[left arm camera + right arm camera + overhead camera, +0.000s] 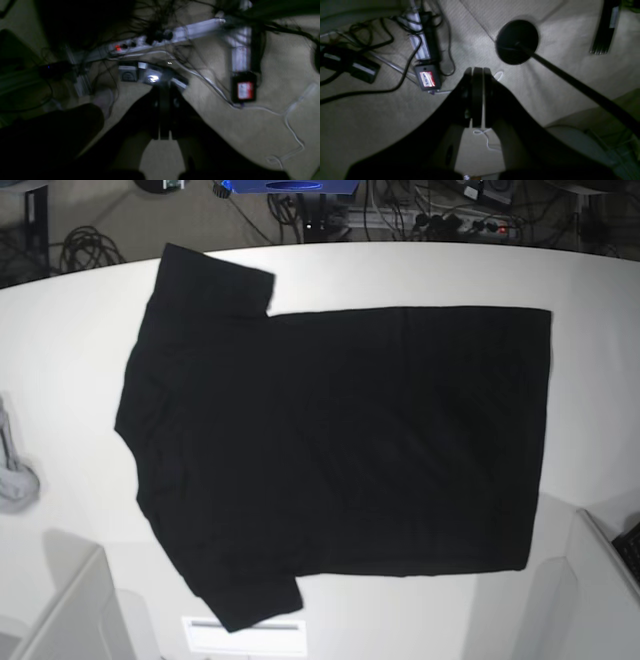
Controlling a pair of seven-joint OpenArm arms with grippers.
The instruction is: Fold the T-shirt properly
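The black T-shirt (340, 440) lies spread flat on the white table (80, 320), plain side up. Its collar points left, its hem is at the right, and its sleeves are at the upper left and lower left. No print shows. My left gripper (162, 87) is shut and empty in the left wrist view, held over the floor. My right gripper (478, 70) is shut and empty in the right wrist view, also over the floor. Neither gripper shows in the base view, and neither wrist view shows the shirt.
Pale panels stand at the lower left (70, 600) and lower right (600, 580) of the table. A white label (245, 635) sits at the front edge. Cables and a power strip (150, 42) lie on the floor, along with a black round stand base (516, 42).
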